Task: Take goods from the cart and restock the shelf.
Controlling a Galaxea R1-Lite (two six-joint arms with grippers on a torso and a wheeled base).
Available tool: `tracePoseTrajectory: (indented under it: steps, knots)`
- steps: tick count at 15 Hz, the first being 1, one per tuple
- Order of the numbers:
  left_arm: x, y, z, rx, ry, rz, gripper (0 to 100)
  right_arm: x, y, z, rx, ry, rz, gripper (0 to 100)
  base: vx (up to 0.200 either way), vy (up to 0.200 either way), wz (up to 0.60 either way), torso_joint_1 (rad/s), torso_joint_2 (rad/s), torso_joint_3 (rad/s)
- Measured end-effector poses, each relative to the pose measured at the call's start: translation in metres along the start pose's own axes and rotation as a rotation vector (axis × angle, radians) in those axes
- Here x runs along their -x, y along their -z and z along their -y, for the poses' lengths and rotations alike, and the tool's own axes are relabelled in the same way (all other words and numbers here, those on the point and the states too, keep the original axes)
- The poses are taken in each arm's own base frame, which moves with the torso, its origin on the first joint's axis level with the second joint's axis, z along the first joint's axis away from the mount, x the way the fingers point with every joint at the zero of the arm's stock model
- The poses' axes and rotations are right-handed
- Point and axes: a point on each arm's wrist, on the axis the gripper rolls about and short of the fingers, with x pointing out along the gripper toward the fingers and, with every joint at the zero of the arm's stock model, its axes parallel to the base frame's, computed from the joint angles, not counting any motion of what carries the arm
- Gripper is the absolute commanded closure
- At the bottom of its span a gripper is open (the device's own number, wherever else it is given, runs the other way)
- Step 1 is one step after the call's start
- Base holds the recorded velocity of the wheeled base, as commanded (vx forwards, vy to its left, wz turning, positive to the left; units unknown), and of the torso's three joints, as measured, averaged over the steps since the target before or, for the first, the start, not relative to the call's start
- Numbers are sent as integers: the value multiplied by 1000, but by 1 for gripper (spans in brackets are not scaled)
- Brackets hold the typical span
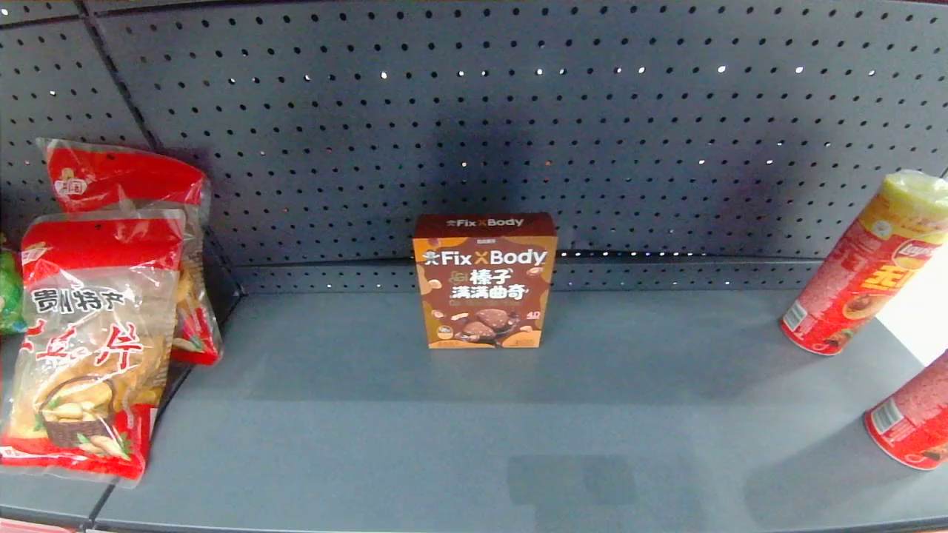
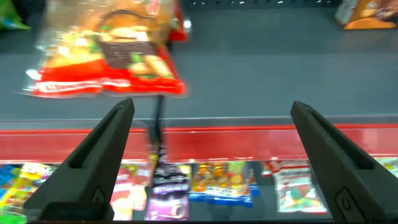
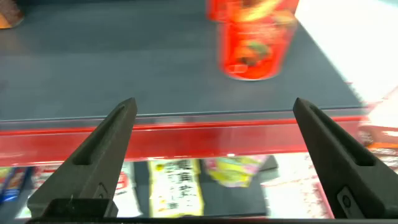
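The box of cookies (image 1: 485, 281) stands upright in the middle of the grey shelf (image 1: 444, 429), close to the pegboard back wall (image 1: 474, 111), its printed face forward. To the left of the box, well apart from it, two bags of snacks (image 1: 85, 348) lean one behind the other. To its right, also well apart, stand two red cans of crisps (image 1: 863, 266). In front of the gap between the bags and the box, outside the shelf's red edge strip (image 2: 217, 140), the left gripper (image 2: 212, 106) is spread wide and empty. The right gripper (image 3: 215, 102) is likewise spread with nothing between its fingers. Below the strip lie assorted packets (image 2: 217, 180).
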Motion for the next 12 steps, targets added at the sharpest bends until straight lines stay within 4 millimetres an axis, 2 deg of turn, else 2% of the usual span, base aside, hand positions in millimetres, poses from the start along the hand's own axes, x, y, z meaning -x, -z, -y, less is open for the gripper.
tracePoseTrajectory:
  steps: [12]
  knots:
    - [0, 0, 0, 1, 1, -1, 0, 0, 0, 0, -1, 1, -1, 0, 0, -200, 0, 3, 1, 0]
